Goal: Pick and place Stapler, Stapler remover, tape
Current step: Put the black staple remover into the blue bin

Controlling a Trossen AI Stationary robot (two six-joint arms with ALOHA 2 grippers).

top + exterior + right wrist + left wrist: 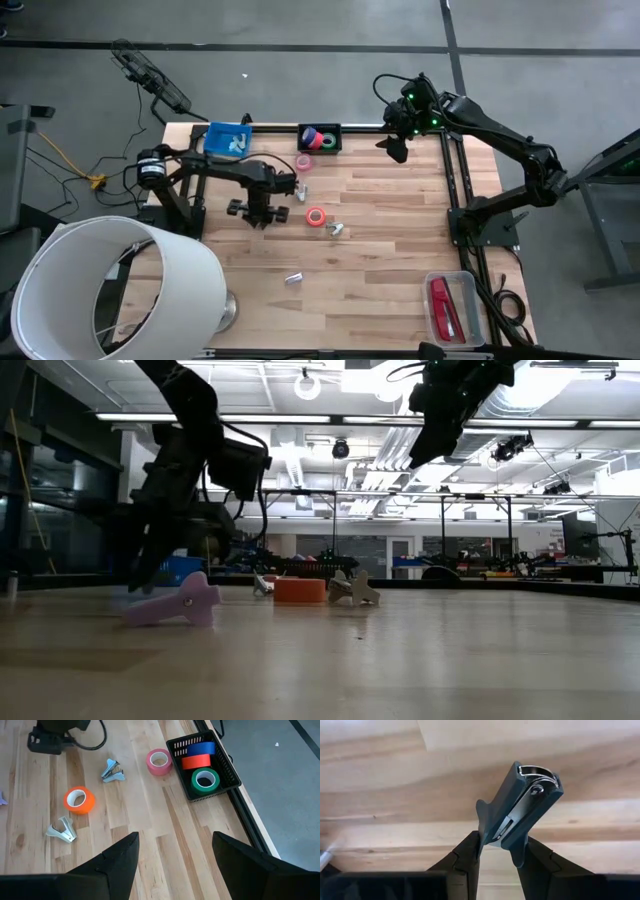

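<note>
High view: a white lampshade (110, 285) fills the lower left; the stapler (443, 308) lies in a clear tray (468, 288) at lower right, tape (316, 217) mid-tabletop (390, 230).

Left wrist view: the left tool (497, 847) grips a dark staple remover (520, 802).

Right wrist view: the right tool (175, 852) hangs open, empty, over the boards; a black basket (222, 775) holds more rolls.

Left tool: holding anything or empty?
Holding. The left tool is shut on a blue-grey staple remover, its fingers pinching the remover's sides above the wooden table.
</note>
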